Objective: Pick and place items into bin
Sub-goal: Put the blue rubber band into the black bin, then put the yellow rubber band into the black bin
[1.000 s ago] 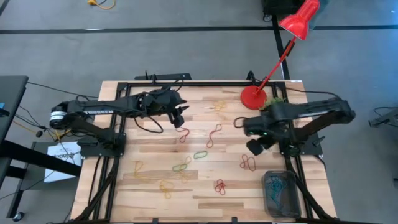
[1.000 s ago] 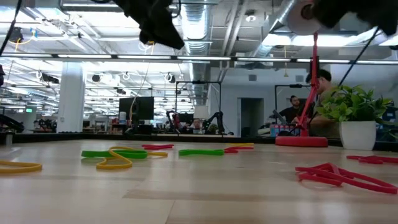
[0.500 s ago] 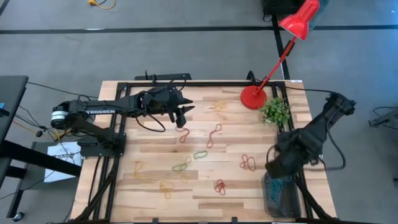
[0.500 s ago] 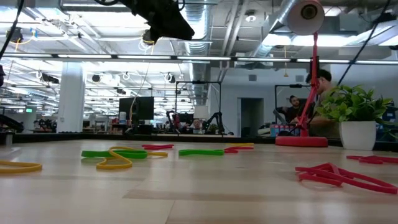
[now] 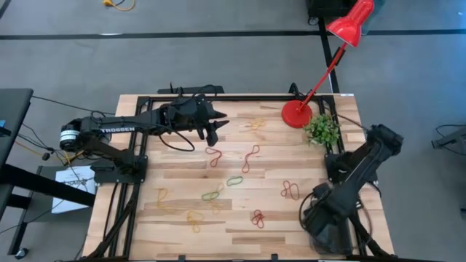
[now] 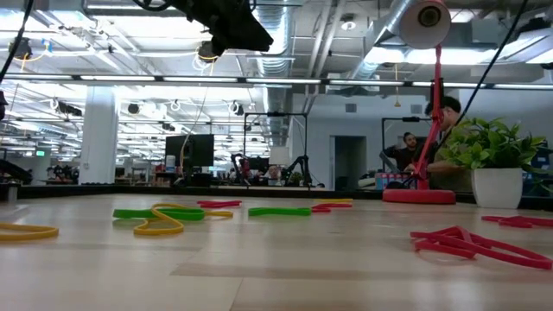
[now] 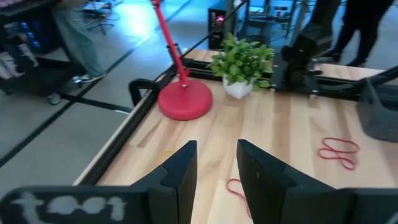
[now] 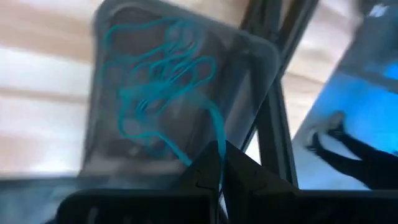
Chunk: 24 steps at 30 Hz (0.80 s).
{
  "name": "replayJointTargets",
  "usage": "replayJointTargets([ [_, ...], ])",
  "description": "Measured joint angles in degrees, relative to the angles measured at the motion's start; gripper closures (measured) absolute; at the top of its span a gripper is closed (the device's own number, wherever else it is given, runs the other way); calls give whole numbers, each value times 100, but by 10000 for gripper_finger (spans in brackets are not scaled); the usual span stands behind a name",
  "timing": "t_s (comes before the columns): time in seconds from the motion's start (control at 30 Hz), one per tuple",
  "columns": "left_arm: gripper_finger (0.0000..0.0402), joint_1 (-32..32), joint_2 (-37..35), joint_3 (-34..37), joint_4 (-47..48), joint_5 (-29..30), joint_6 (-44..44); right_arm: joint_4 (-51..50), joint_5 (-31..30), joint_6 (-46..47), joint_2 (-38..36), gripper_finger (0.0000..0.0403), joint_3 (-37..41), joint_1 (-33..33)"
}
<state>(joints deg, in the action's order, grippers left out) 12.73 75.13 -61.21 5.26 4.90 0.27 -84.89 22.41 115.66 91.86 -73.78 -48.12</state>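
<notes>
While my right tool (image 8: 219,163) hangs right over the bin (image 8: 112,74), its fingers are pinched together on a blue band (image 8: 214,127) that trails from the tips down into the tray, where a tangle of blue loops (image 8: 158,78) already sits. From overhead the arm covers most of the bin, so I only catch it under the tool at the table's front right corner (image 5: 331,236).

Everything else is still out on the table (image 5: 175,182), well away from that tool: a red loop (image 5: 258,217) nearest it, another red one (image 5: 290,191) a bit further, then green (image 5: 234,180) and (image 5: 212,194), yellow (image 5: 194,220), and more red ones (image 5: 250,157) and (image 5: 213,155) toward the middle.

My left tool (image 7: 214,163) is up in the air over the far side of the table, fingers apart with nothing between them, and a red loop (image 7: 236,190) lies just below and ahead of it. Past it I can see the red lamp base (image 7: 185,101) and the little potted plant (image 7: 241,62).
</notes>
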Motion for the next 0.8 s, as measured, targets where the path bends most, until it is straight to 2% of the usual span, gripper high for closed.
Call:
replayJointTargets([
  [0.13,297,2,0,0,0,-186,0,-152,0,-3,376,387,0,40],
  [0.33,297,2,0,0,0,-402,-4,244,0,-44,600,349,0,158],
  [0.63,297,0,-1,0,-2,-472,-101,558,185,-63,505,301,2,268],
  [0.8,297,0,-2,-33,15,-618,-199,592,275,-372,38,288,-195,494],
])
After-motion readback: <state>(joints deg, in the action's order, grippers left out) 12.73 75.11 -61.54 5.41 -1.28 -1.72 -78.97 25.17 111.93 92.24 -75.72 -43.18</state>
